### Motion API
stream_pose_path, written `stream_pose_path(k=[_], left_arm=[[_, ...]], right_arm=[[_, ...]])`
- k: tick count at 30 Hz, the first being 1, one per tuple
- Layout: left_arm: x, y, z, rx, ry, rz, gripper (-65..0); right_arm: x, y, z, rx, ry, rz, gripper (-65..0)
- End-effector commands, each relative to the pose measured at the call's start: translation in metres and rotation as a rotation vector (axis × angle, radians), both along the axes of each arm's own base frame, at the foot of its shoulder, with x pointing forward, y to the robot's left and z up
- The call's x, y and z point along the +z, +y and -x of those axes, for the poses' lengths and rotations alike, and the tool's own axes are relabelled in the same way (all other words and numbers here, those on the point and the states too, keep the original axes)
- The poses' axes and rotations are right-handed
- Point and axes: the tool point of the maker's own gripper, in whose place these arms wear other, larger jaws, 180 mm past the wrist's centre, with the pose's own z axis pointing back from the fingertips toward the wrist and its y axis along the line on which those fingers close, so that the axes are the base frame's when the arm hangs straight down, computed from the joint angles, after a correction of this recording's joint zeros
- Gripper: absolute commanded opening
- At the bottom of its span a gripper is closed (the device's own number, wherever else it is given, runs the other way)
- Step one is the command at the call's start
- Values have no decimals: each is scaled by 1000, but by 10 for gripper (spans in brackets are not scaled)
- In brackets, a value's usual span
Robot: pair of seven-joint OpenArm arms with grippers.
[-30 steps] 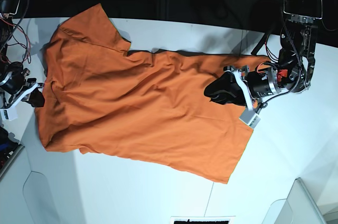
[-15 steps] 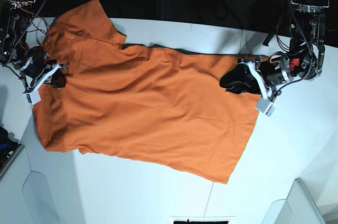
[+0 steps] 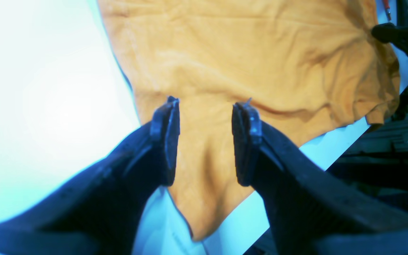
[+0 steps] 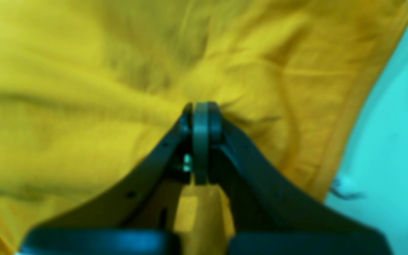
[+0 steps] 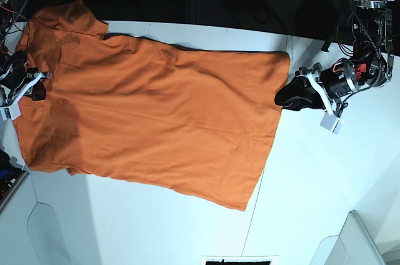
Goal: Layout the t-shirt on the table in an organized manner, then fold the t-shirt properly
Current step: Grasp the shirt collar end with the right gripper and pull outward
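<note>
I see my right gripper pinching the t-shirt at 9 o'clock; my left gripper spread, empty, at 3 o'clock.

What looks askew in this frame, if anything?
The t-shirt lies slanted across the table, its far sleeve hanging past the back edge. The right gripper pinches its collar end; the left gripper is open.

Pale tray-like corner, perhaps a printed card at table's near edge
</note>
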Motion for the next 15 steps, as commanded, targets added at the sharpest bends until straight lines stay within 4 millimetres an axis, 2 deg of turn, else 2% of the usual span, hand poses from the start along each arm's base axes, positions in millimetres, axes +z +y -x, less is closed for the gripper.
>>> stream_pose_path(k=[1,4,7,8,11,13,15], left_arm=[[15,3,-8,-1,-51,10,-379],[11,2,-2,-12,-25,12,-379],[8,1,9,-25,13,39,-378],[7,3,12,-26,21,37,-378],[1,9,22,-27,48,23,-378],[-4,12,29,-31,69,12,-378],[-7,14,34,-32,84,5,-348]], right_arm=[[26,-9,-18,-13,-78,2,-650],[46,-13,-24,-31,-113,-22,-650],[69,-25,-17,-61,-121,-25,-495],[77,-30,-13,-77,-125,-27,-468],[90,-48,9,-105,-139,-22,-461],[88,-62,31,-147,-127,-26,-461],[81,-72,53,-174,-94,-31,-461]])
